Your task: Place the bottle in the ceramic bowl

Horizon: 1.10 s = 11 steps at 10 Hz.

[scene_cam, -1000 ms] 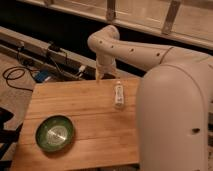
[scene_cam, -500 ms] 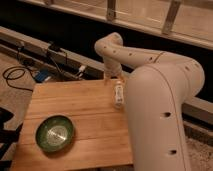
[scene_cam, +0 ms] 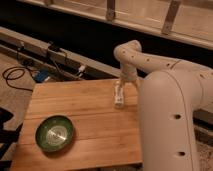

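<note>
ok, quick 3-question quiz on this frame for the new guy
1. True or false: the bottle is already in the bowl.
2. Where on the table does the bowl sit, as the camera sees it? A) near-left corner B) far-right corner C) dead centre
3. Fill in: the tool, fingers apart, is at the far end of the ____, by the table's right edge.

Key: 1 false, it is on the wood, well apart from the bowl; 2 A; 3 bottle.
</note>
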### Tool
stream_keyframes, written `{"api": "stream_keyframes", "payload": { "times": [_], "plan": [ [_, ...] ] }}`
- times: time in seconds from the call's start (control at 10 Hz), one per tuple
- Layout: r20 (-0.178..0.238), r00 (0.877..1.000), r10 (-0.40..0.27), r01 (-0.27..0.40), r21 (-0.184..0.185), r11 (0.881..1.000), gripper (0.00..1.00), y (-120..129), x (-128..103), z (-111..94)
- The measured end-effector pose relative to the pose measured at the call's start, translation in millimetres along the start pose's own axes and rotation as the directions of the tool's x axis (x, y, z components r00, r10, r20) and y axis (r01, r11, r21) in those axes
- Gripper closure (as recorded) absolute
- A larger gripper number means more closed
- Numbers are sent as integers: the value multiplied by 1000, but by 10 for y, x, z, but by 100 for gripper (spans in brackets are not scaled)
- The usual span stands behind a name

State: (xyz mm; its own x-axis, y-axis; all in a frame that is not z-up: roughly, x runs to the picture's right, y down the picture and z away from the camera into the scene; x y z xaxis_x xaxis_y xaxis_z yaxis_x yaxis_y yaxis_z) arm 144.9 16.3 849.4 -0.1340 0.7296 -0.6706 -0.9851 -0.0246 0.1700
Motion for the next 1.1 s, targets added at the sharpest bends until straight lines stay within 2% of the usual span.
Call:
{"api": "stream_keyframes", "payload": {
  "times": [0.2, 0.6, 0.7, 0.9, 1.1],
  "plan": [
    [-20, 1000, -6, 6, -24, 1000, 35, 40, 117, 80],
    [-12, 1000, -16, 15, -26, 1000, 35, 71, 111, 48],
    [-9, 999, -35, 34, -40, 999, 35, 108, 119, 21],
    [1, 996, -94, 94, -87, 992, 35, 327, 82, -69],
    [0, 988, -154, 153, -118, 981, 35, 615, 71, -90]
  ]
}}
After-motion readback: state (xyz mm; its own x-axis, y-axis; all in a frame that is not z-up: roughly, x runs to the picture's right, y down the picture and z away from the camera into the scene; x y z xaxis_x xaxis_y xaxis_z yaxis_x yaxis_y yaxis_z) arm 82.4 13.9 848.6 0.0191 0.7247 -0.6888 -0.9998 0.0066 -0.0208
